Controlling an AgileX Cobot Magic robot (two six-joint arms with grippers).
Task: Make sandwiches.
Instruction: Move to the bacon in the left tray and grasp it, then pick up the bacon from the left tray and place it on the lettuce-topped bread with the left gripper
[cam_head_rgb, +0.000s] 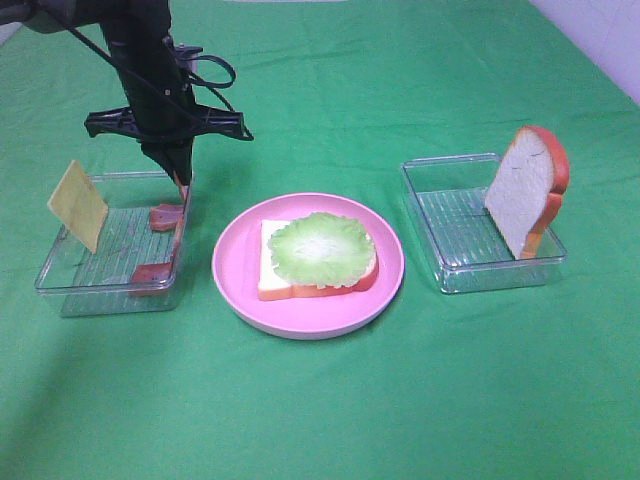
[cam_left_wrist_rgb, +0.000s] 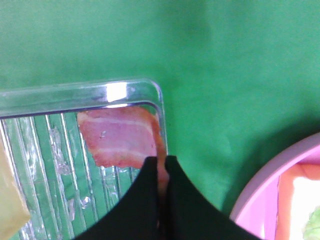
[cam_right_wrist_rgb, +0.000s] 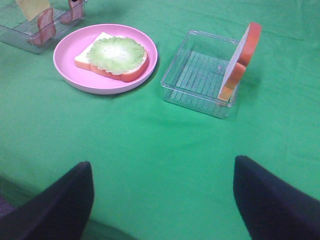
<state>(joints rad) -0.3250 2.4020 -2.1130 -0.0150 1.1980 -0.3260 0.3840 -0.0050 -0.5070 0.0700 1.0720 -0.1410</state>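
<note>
Bacon strip (cam_head_rgb: 181, 226): pinched edge-on between left gripper (cam_left_wrist_rgb: 161, 162) tips. Long axis runs down from jaws along tray (cam_left_wrist_rgb: 125, 90) wall nearest pink plate (cam_head_rgb: 235, 290).
Left gripper: jaws closed on strip.
Second bacon strip (cam_left_wrist_rgb: 120, 137): just beyond tips, untouched.
Lettuce (cam_head_rgb: 320, 245) on bread slice (cam_head_rgb: 272, 262): near gripper, toward right arm; left arm nearer.
Right gripper (cam_right_wrist_rgb: 162, 200): spread wide, empty, well apart.

The left arm (cam_head_rgb: 140, 50) is matt black, with a thin black cable (cam_head_rgb: 215, 68) looping off it and a flat winged crossbar (cam_head_rgb: 165, 122) (black too), and the left gripper (cam_left_wrist_rgb: 161, 161) and right gripper (cam_right_wrist_rgb: 162, 165) both have stepped, tapering black fingers (cam_right_wrist_rgb: 55, 205) with narrow tips.
</note>
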